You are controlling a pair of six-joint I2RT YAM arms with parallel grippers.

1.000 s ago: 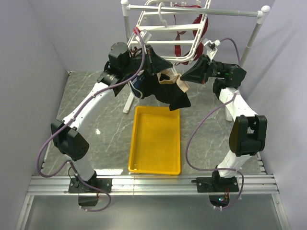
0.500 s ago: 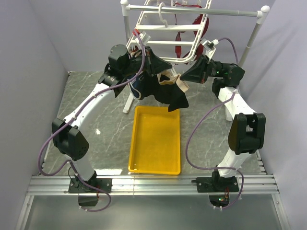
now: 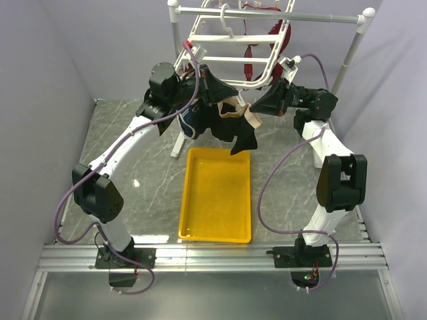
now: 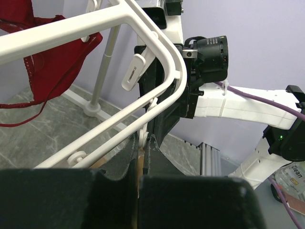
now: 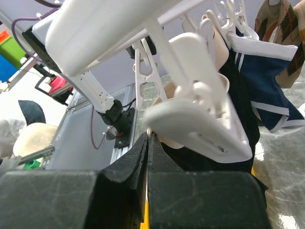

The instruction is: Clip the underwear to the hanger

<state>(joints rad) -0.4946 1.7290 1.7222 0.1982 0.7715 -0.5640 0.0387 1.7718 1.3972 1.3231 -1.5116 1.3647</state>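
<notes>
The black underwear [image 3: 230, 125] with its tan waistband [image 3: 240, 112] hangs stretched between my two grippers, just under the near edge of the white hanger [image 3: 230, 59]. My left gripper [image 3: 208, 90] is shut on its left side. In the left wrist view my left gripper [image 4: 144, 138] pinches tan cloth right under a hanger bar [image 4: 95, 138], beside a dangling clip [image 4: 133, 71]. My right gripper [image 3: 257, 107] is shut on the waistband's right end. In the right wrist view my right gripper [image 5: 148, 136] sits just below a white clip [image 5: 200, 119], with black cloth [image 5: 209, 160] behind.
A yellow tray [image 3: 217, 227] lies on the marble table below the underwear. A navy pair with white trim [image 5: 267, 95] and a red garment [image 3: 267, 40] hang on the rack. The white pole stand [image 3: 175, 40] holds the rack at the back.
Both grippers have held the underwear in place. Its lower hem still hangs by the tray's far rim.
</notes>
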